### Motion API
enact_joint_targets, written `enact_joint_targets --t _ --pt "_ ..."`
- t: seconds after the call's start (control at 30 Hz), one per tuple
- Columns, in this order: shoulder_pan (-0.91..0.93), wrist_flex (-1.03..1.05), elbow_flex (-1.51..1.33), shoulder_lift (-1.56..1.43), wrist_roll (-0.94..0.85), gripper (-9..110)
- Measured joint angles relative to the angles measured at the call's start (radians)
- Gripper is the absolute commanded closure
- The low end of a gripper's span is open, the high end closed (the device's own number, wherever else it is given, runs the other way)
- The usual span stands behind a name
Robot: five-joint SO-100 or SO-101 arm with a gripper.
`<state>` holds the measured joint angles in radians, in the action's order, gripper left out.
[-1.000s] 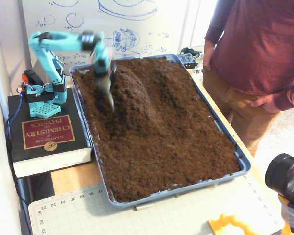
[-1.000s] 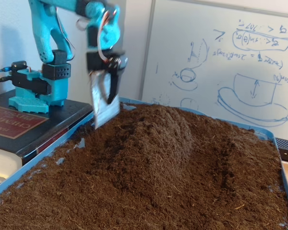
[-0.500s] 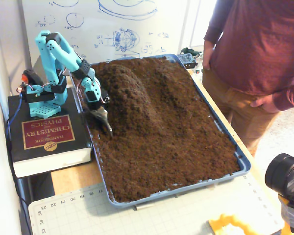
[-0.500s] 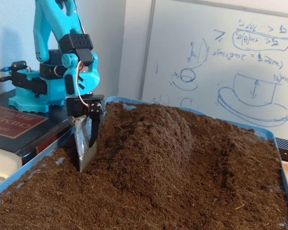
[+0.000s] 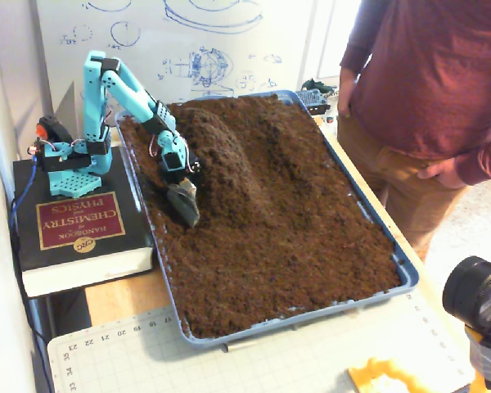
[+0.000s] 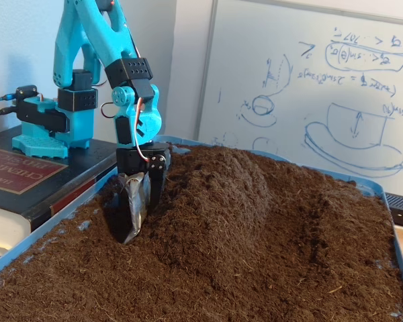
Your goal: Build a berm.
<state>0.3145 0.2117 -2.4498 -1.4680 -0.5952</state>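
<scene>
The berm (image 5: 217, 155) is a steep, rounded hump of dark brown soil in the far left part of the blue tray (image 5: 405, 274). In the low fixed view the berm (image 6: 221, 191) rises at the centre. My teal arm's gripper (image 5: 188, 211) carries a flat metal blade and is pressed into the soil at the berm's left foot. In the low fixed view the gripper (image 6: 140, 227) has its tips sunk in the soil against the hump's side. The black finger lies close against the blade, with nothing held between them.
The arm's base (image 5: 69, 160) stands on a thick book (image 5: 78, 229) left of the tray. A lower soil swell (image 5: 290, 143) runs right of the berm. A person (image 5: 434, 98) stands at the tray's right edge. A camera (image 5: 479, 299) and a cutting mat (image 5: 254, 360) lie in front.
The arm has swung down from above the berm's far end and come forward. Its blade is now dug into the soil at the hump's left foot, closer to the berm than half a second ago.
</scene>
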Motion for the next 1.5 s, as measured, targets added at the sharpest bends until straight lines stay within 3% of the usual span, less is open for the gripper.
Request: enact_joint_targets --t 0.6,1.2,1.5 --pt "-0.156 0.086 -0.011 -0.161 0.144 101" --pt "-0.341 0.083 -0.383 -0.488 0.163 101" --pt "-0.376 0.083 -0.387 -0.500 0.321 101"
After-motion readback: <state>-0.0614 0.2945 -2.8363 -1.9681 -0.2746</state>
